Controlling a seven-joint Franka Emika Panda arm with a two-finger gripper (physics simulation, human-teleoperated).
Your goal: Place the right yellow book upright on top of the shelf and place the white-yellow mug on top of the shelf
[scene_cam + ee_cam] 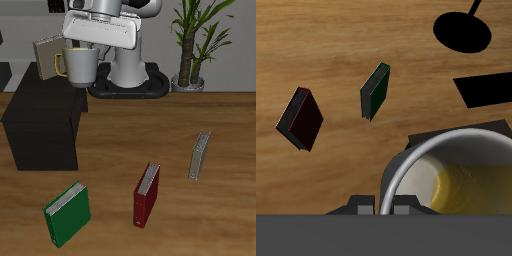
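Observation:
My gripper [84, 48] is shut on the rim of the white-yellow mug [80, 66] and holds it in the air above the back part of the black shelf [45, 125]. The mug's yellow handle points toward the right yellow book [47, 55], which stands upright, slightly tilted, at the back of the shelf's top. In the wrist view the mug [461, 180] shows its yellow inside just below my gripper [384, 206]. The shelf is partly hidden and the book is hidden in that view.
On the table lie a green book [67, 213] [375, 92], a dark red book [147, 193] [301, 118] and another tan-grey book [200, 157]. A potted plant [190, 45] stands beside the robot's base [130, 75].

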